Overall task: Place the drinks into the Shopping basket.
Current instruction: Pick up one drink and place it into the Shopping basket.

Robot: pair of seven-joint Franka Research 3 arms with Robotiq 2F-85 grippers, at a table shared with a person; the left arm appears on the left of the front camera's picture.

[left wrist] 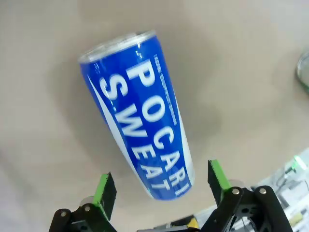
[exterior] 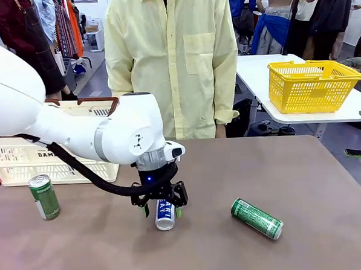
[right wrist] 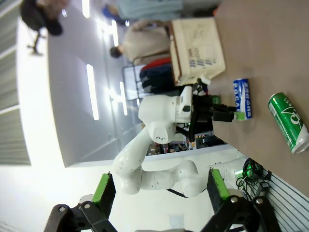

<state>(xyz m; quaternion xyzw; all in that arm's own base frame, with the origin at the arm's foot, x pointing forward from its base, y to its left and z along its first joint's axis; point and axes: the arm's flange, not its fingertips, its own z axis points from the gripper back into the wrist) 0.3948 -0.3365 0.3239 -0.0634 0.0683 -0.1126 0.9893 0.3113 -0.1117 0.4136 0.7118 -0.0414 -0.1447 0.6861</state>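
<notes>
Drinks are lying on the brown table (exterior: 316,188), and the blue can (exterior: 165,214) nearest the robot is the one being addressed. It is lying on its side, silver end toward the front camera. The left gripper (exterior: 163,207) is hanging right over it with its jaws spread wide, one green pad (left wrist: 104,188) on each side, neither appearing to touch the can.

Seen from the left wrist, the pads are flanking one end of the can rather than its middle, and the can is sitting not quite square to the fingers. The grasp is probably going to hold best if the wrist is squaring up and shifting toward mid-body before closing, since a pinch at the end is risking the round can pivoting or rolling out. A gentle squeeze is likely suiting so thin a wall.

The right gripper (right wrist: 160,186) is standing open too, gripping nothing, well apart from the cans.

Farther out, a lying green can (exterior: 256,218) is resting to the right and an upright green can (exterior: 44,196) is standing at the left. Beyond them, the Shopping basket (exterior: 12,162) is sitting at the far left, partly behind the left arm, so the carry is calling for a lift clear of its red-brown rim.
</notes>
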